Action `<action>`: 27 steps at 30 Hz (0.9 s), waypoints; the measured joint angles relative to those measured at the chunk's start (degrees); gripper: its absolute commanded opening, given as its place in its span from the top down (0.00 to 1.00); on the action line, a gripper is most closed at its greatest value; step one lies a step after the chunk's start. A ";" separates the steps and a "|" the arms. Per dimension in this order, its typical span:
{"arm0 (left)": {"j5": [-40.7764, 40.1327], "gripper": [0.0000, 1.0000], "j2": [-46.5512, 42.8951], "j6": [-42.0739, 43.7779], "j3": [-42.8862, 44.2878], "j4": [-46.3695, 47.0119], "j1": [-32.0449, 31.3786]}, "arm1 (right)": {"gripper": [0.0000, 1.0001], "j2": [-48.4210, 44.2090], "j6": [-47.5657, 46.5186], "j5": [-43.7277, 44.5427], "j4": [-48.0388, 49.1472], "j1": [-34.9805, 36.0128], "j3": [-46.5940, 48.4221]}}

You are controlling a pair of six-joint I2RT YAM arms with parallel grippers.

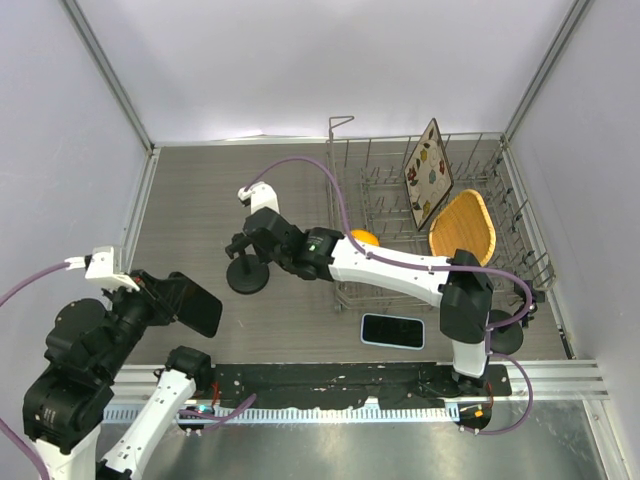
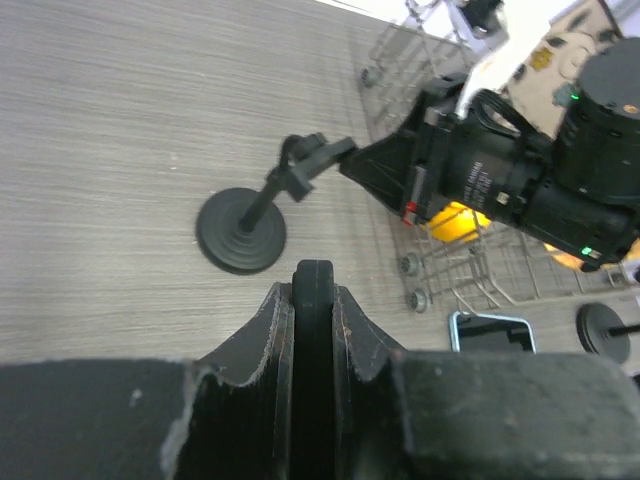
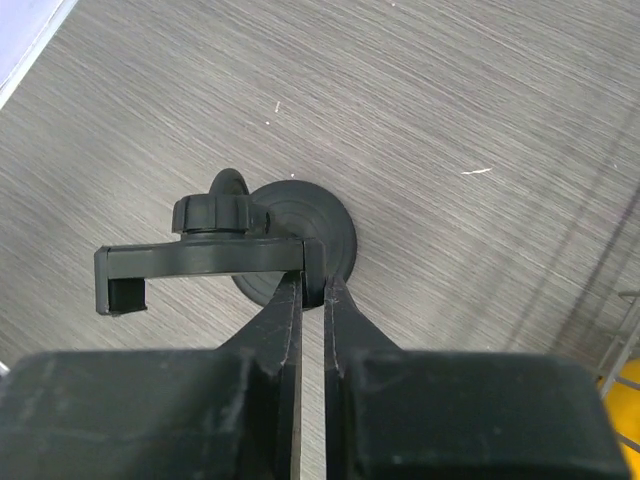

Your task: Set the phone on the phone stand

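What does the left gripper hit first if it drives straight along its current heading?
Likely the phone stand: its round base sits just ahead of the left gripper, slightly left of centre. The held phone would touch first, since it sticks past the fingers. Depth is unclear.

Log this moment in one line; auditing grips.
left gripper: shut on phone | right gripper: shut on phone stand | phone: unmounted

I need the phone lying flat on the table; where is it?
Top view: the flat phone lies right of centre, just in front of the dish rack, toward the arms.
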 measured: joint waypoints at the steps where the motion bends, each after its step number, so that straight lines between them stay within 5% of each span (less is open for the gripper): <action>1: 1.79 1.00 0.00 0.13 -0.57 0.72 0.02 | 0.99 -0.04 -0.07 0.04 -0.22 0.00 0.00; 12: 44.30 1.00 4.37 -1.70 -15.91 24.87 -0.96 | 0.99 -14.01 -2.45 -6.19 2.75 0.31 -16.94; 27: 63.71 1.00 13.62 15.85 -13.33 38.34 -0.96 | 0.99 -18.78 -5.46 -15.17 0.81 -3.13 -20.46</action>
